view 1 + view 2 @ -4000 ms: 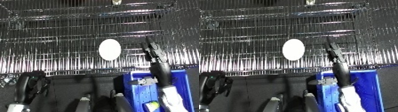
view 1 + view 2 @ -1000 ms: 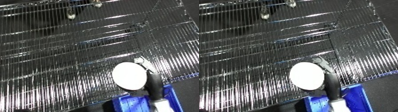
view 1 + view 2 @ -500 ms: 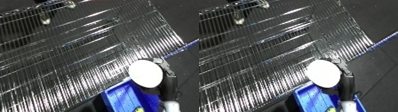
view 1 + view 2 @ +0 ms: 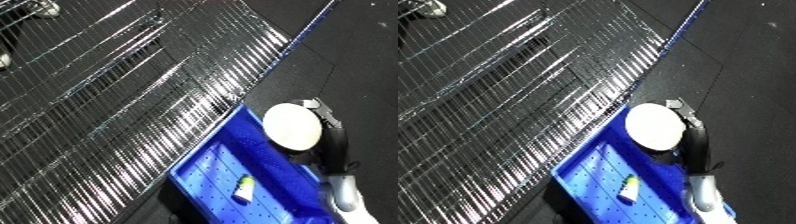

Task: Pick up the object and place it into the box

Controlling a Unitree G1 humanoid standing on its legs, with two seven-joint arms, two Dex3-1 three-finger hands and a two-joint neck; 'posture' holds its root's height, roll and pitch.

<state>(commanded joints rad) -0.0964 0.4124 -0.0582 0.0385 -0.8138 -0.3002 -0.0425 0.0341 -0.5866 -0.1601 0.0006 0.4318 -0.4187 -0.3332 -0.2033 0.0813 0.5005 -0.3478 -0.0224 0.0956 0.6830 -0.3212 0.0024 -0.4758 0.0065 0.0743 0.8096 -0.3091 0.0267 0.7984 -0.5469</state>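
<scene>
Currently I hold white disc (image 4: 292,126) in right hand (image 4: 325,131), fingers clamped round its rim, above blue bin (image 4: 213,171) far corner beside wire shelf (image 4: 115,95). No legible writing seen. Small yellowish item (image 4: 243,189) on bin floor.

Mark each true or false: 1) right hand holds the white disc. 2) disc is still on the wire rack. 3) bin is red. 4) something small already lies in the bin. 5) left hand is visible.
1) True: the right hand holds the white disc.
2) False: the disc is over the blue bin, off the wire rack.
3) False: the bin is blue.
4) True: a small pale item lies on its floor.
5) False: no left hand shows in either view.
</scene>
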